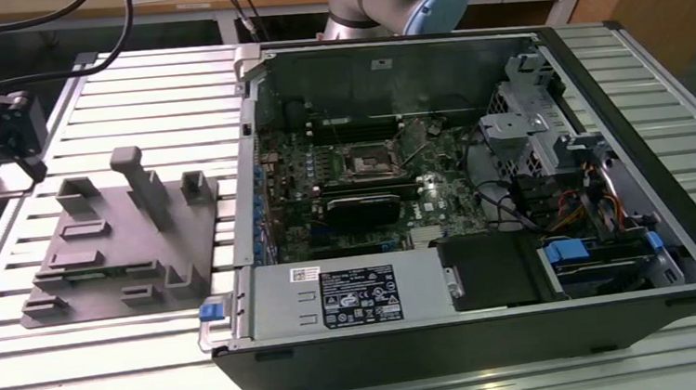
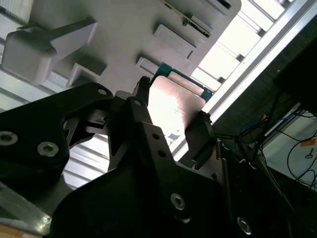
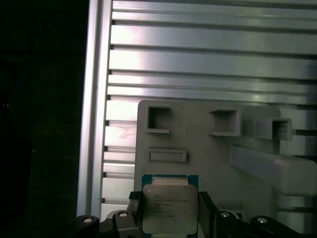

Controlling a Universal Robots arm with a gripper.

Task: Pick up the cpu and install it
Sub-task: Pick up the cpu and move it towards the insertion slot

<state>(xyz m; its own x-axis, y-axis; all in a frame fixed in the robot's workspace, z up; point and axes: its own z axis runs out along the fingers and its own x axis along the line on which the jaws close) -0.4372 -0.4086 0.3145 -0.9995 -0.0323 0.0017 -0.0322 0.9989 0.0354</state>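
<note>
1. Gripper (image 2: 173, 99) first: in the second wrist view we see its two black fingers (image 2: 198, 136) drawn in against opposite edges of the cpu (image 2: 176, 106), one on each side, so the chip is pinched between them.
2. We find the same hold in the first wrist view, where the cpu (image 3: 170, 208) sits flat between the finger pads with its silvery top up and a blue-green rim showing along its edge.
3. Behind the chip we see the grey fixture (image 3: 198, 144) with its square pockets, lying on the slatted aluminium table (image 3: 208, 64). We cannot tell how far the chip stands clear of the fixture.
4. In the exterior view the grey fixture (image 1: 116, 246) lies towards the exterior view's left, just beside the open computer case (image 1: 651, 255).
5. Inside that case we see the dark socket (image 1: 368, 164) with its metal frame on the board, well apart from the fixture, and nearer the camera the silver box (image 1: 344, 293) with a white label.
</note>
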